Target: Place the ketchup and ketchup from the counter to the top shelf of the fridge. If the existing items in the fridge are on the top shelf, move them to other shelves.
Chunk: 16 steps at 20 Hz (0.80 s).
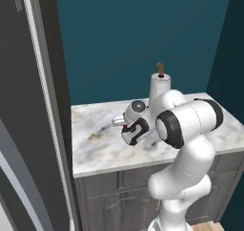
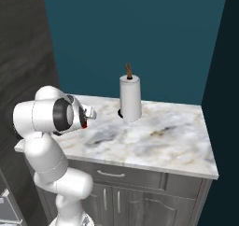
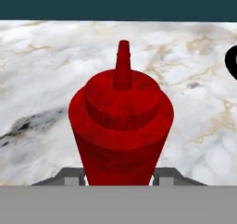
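A red ketchup bottle [image 3: 121, 126] fills the middle of the hand view, its narrow nozzle pointing up, with marbled counter [image 3: 41, 70] behind it. My gripper [image 3: 119, 177] is shut on it, and both grey finger pads [image 3: 74, 177] press against its sides. In the base views the hand hangs low over the left part of the counter [image 1: 95, 144] [image 2: 163, 136]. A sliver of the red ketchup bottle [image 1: 125, 126] [image 2: 84, 124] shows at the gripper [image 1: 126, 130] [image 2: 87, 120]. The fridge's dark grey outside [image 1: 28, 130] [image 2: 23, 57] rises at the left; its shelves are out of view.
A tall white paper-towel roll [image 1: 159, 89] [image 2: 130, 99] on a dark holder stands at the back of the counter, right of the hand. Dark grey cabinets [image 2: 140, 192] sit below the stone top. A teal wall closes off the back.
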### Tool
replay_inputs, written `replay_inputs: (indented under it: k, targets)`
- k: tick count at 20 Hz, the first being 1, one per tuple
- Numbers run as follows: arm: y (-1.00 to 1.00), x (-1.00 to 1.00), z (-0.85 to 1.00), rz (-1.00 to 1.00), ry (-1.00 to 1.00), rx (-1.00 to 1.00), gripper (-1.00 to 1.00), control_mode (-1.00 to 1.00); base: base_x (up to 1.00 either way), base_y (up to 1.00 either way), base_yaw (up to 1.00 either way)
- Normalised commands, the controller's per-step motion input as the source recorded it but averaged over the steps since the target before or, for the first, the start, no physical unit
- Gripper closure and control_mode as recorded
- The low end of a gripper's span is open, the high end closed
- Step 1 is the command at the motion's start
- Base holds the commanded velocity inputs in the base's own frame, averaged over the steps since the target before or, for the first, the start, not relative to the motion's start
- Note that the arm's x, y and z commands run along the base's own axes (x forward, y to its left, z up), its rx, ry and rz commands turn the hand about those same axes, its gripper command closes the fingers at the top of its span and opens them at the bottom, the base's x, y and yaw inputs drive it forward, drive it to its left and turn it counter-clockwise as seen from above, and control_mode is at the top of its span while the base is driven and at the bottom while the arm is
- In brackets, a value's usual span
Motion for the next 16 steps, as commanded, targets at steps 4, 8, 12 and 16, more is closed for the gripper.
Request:
replay_inputs:
  k: [4, 8, 12, 16]
  targets:
    - [0.0, -0.77, 0.51, 0.0, 0.0, 0.0, 1.0, -1.0, 0.0, 0.0, 0.0]
    - [0.0, -1.0, 0.95, -0.02, 0.0, 0.0, 1.0, -1.0, 0.0, 0.0, 0.0]
    - [0.0, -1.0, 1.0, -0.05, -0.03, 0.0, 1.0, -1.0, 0.0, 0.0, 0.0]
    - [0.0, -1.0, 1.0, -0.07, -0.09, 0.0, 1.0, -1.0, 0.0, 0.0, 0.0]
